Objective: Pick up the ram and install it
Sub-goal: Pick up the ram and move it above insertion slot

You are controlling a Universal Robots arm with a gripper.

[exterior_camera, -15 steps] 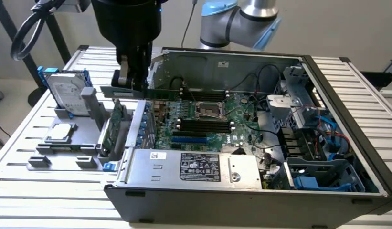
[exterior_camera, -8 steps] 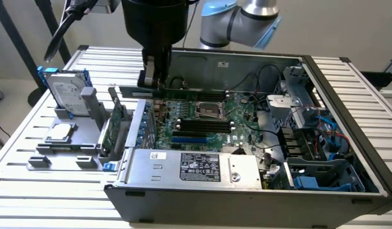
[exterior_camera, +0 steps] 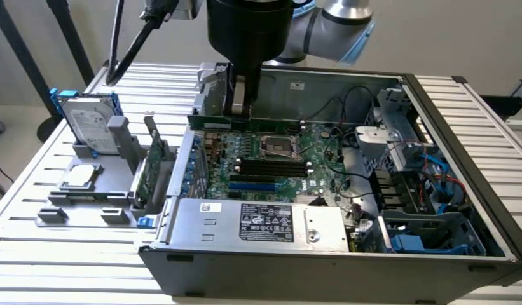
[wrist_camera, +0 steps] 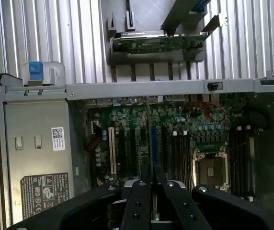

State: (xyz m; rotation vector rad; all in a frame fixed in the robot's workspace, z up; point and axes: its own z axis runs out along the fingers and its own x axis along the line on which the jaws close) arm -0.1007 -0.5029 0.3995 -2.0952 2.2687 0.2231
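At the exterior view's left of the open dark-grey metal computer case [exterior_camera: 329, 273], a grey plastic fixture [exterior_camera: 82, 206] stands on the slatted aluminium counter [exterior_camera: 40, 267]. It holds an upright silver hard drive [exterior_camera: 89, 124] and, nearer the case, a green expansion card [exterior_camera: 151, 168] on edge. Inside the case, a silver boxy power supply with a black label [exterior_camera: 261, 222] fills the near corner, and behind it lies the green motherboard [exterior_camera: 320, 143] with its square metal processor socket [exterior_camera: 278, 146]. The black two-fingered pincer [exterior_camera: 241, 113] hangs above the rear part of this board. It is clamped on the ram [exterior_camera: 273, 121], a long thin green circuit stick held level and lengthwise. The ram is clear of the board and touches nothing below. In the wrist view the stick appears edge-on between the two black fingers [wrist_camera: 139, 201], running out over the board. The long black memory slots [exterior_camera: 269, 168], in front of the socket, look empty. So the pick-up appears done, while lining the stick up over a slot and seating it are left to do. Toward the exterior view's right end of the case sit grey and blue drive cages [exterior_camera: 422, 238] among loose cables.
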